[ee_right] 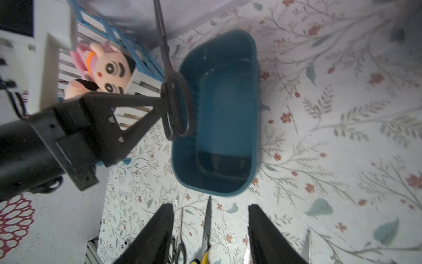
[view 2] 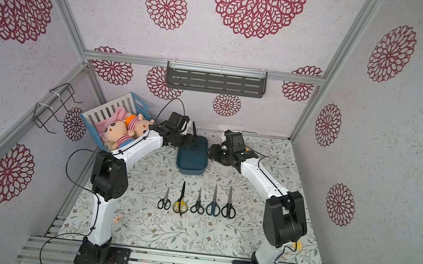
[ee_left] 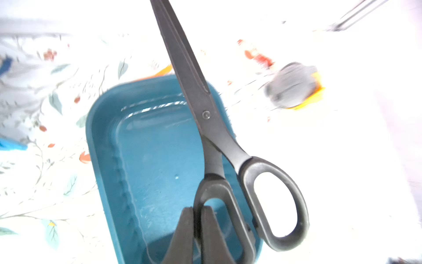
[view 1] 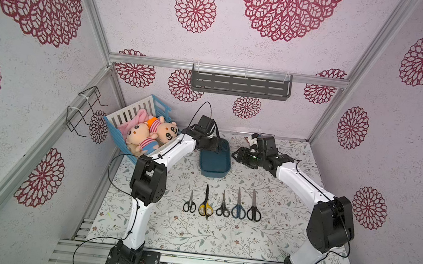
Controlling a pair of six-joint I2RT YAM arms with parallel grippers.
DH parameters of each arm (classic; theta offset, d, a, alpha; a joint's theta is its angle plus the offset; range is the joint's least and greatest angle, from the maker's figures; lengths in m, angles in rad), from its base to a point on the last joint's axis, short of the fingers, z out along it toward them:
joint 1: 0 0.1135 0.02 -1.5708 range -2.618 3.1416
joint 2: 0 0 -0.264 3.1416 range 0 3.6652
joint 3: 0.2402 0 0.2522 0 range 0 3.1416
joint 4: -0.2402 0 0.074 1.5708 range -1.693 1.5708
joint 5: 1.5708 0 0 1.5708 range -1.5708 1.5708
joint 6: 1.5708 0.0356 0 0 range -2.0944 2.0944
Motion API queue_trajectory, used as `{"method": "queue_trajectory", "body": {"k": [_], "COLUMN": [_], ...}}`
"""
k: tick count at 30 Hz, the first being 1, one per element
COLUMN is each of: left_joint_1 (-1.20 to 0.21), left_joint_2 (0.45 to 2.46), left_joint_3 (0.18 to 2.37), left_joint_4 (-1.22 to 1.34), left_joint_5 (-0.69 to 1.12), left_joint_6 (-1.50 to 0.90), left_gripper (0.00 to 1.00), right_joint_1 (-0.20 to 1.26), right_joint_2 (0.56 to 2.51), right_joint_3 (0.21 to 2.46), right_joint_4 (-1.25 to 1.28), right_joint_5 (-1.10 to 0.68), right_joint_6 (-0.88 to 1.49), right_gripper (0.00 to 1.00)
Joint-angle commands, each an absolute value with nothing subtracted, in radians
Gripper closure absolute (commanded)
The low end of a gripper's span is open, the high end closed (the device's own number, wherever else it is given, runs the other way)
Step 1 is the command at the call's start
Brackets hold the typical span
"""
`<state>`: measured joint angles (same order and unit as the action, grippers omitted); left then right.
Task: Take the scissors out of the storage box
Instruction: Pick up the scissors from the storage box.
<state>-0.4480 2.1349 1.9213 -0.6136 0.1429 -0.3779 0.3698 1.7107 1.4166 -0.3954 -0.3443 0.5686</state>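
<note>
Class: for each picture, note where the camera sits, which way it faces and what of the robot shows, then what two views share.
Top views: high at the front, facing down and back; left arm and right arm, storage box, row of scissors.
Left wrist: on the left arm, facing down into the box; left gripper, shut on black scissors.
Right wrist: on the right arm, facing the box; open right gripper, plus the left gripper.
Shared: both wrist views show the black scissors.

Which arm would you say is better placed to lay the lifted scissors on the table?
Left: the left gripper is shut on the black scissors over the storage box; the right gripper is open, empty.
</note>
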Motion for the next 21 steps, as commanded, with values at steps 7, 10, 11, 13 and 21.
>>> {"method": "queue_trajectory", "body": {"k": [7, 10, 11, 13, 21], "left_joint_1": [-0.450, -0.454, -0.457, -0.466, -0.495], "left_joint_2": [1.974, 1.929, 1.924, 1.917, 1.925], "left_joint_3": [1.757, 1.757, 1.756, 1.754, 1.776], "left_joint_4": [-0.439, -0.445, -0.446, -0.448, -0.466], "left_joint_5": [0.293, 0.308, 0.307, 0.308, 0.299], "left_joint_6": [-0.354, -0.352, -0.350, -0.346, -0.328], "left_gripper": [1.00, 1.00, 1.00, 1.00, 1.00], "right_joint_1": [0.380, 0.385, 0.389, 0.399, 0.442], "right_joint_2": [1.802, 1.819, 1.827, 1.850, 1.876], "right_joint_3": [1.535, 1.541, 1.549, 1.575, 1.566], "right_joint_4": [-0.327, -0.317, -0.319, -0.335, -0.315], "right_joint_5": [-0.458, -0.470, -0.473, -0.483, -0.499], "right_joint_6": [0.521, 0.518, 0.513, 0.499, 0.504], "right_gripper": [0.42, 0.42, 0.42, 0.42, 0.48]}}
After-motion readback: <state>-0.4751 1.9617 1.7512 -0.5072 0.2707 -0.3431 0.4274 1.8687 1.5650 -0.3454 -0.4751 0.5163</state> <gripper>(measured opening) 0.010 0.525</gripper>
